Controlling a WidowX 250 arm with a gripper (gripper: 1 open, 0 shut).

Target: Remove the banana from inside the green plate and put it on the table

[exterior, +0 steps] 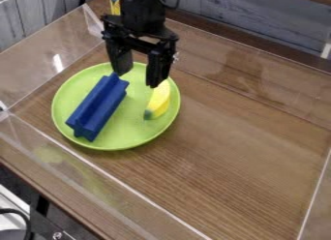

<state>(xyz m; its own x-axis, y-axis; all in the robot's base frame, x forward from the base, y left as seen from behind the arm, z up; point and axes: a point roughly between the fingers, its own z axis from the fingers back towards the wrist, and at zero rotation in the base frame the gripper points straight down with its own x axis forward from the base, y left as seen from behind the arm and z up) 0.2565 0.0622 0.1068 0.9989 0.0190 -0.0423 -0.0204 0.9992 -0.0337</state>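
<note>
the toy banana (pixel 158 101) is seen on the right side of the green plate (pixel 131 135), long axis running roughly fore-and-aft, just nearer the camera than the widely spread gripper (pixel 137 77).

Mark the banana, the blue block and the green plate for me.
banana (pixel 157 104): camera view, middle of its yellow body
blue block (pixel 96 107): camera view, middle of its top
green plate (pixel 127 135): camera view, bare surface near the lower rim

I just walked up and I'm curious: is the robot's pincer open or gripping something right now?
Pincer: open, holding nothing, over the green plate.
</note>
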